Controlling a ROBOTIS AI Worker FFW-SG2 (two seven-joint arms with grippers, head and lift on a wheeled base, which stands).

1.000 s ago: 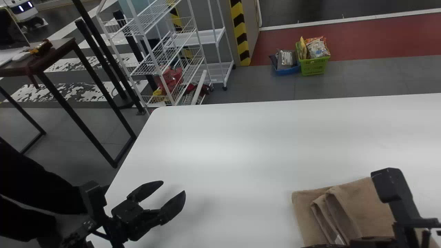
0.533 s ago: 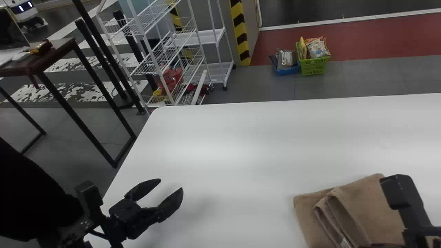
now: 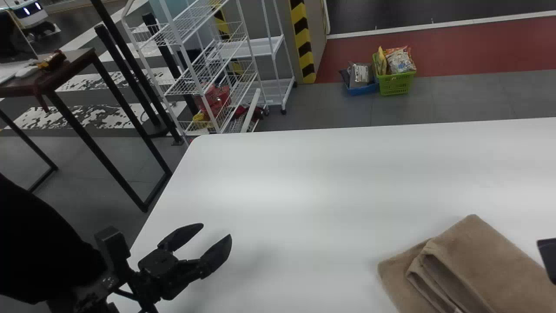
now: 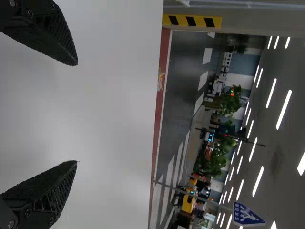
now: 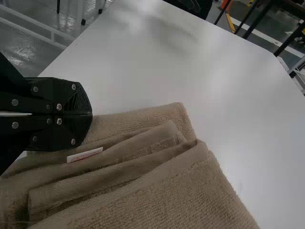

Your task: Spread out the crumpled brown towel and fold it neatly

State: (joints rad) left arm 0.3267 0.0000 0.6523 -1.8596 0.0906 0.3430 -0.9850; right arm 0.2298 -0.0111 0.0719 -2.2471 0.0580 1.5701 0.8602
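a large white table (image 3: pixel 304 187) was set beneath the brown towel (image 3: pixel 495 265). beyond and to the left of the towel, past the table, a white wire rack (image 3: pixel 204 78) was stood on the floor. the towel itself was laid on the table in thick folded layers, its upper part set askew over a lower one; on its left side, the folded edges were stacked loosely and left uneven. on the floor well beyond the towel, a green basket (image 3: pixel 396 86) was filled with packets. the left gripper (image 3: pixel 217 230) was held well apart from the towel, to its left, with its two black fingers parted wide and nothing held between them. the right gripper (image 3: pixel 548 261) was placed at the towel's right in the head view; its fingers were closed together against the cloth's outline, but whether any cloth was pinched could not be told. among the towel's folds, a small white label (image 5: pixel 85 155) was exposed.
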